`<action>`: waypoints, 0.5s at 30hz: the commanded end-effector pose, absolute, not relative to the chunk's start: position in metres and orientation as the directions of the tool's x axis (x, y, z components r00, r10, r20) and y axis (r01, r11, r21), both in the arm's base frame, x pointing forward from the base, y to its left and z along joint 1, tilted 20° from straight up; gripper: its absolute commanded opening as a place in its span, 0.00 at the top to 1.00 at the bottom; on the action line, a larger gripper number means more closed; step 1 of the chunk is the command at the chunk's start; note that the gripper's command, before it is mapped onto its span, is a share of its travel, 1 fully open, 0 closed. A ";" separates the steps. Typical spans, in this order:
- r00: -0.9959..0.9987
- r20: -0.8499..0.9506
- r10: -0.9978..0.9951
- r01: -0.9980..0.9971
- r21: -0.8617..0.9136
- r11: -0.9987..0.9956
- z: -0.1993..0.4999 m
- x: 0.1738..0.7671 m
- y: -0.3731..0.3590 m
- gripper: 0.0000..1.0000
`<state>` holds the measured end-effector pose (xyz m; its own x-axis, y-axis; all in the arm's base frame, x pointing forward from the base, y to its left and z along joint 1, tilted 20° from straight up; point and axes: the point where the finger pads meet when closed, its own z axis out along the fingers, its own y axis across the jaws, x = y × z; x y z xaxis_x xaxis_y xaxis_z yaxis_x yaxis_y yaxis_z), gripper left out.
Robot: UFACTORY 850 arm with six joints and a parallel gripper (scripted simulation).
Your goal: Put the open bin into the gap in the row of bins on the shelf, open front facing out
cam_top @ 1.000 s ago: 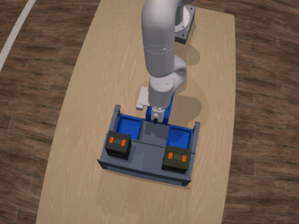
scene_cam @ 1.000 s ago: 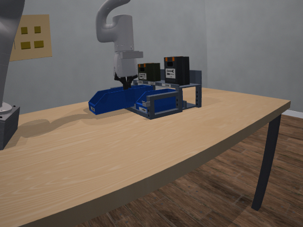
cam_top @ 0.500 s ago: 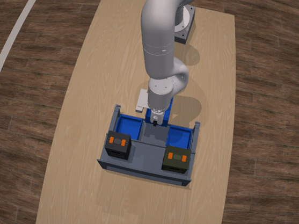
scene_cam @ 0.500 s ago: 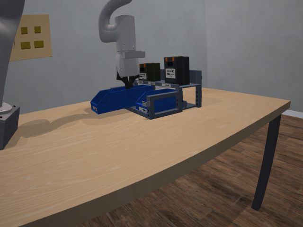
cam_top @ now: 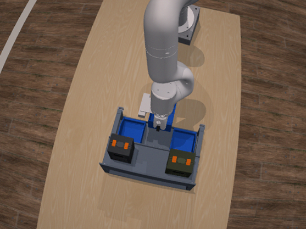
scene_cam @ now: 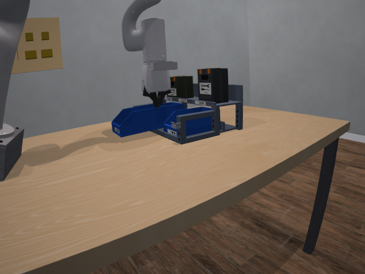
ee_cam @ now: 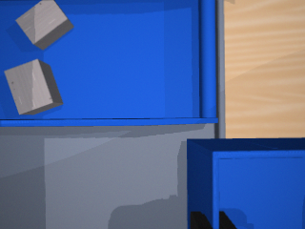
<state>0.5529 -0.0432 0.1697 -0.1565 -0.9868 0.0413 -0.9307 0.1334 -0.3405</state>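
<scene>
The open blue bin [scene_cam: 141,119] lies on the table, its rear end at the shelf's gap [cam_top: 157,137] and its low open front pointing away from the shelf. In the top view the bin [cam_top: 162,120] is mostly hidden under my arm. My gripper [cam_top: 157,128] points down at the bin's rear end and is shut on the bin's thin rear wall [ee_cam: 214,220]; it also shows in the exterior view [scene_cam: 157,101]. In the wrist view the held bin's inside [ee_cam: 257,186] shows no parts. The grey shelf floor [ee_cam: 95,176] of the gap lies just ahead.
Two blue bins sit in the shelf, left [cam_top: 132,129] and right [cam_top: 184,139] of the gap. The neighbour bin [ee_cam: 105,57] holds two grey cubes [ee_cam: 32,87]. On the low top board stand a black toolbox [cam_top: 120,147] and a green toolbox [cam_top: 179,162].
</scene>
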 end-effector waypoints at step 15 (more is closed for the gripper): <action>-0.156 0.040 -0.987 -0.920 -0.368 0.131 0.169 0.553 -0.043 1.00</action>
<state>0.5520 -0.0432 0.1680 -0.1521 -0.9878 0.0320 -0.9256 0.1311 -0.3551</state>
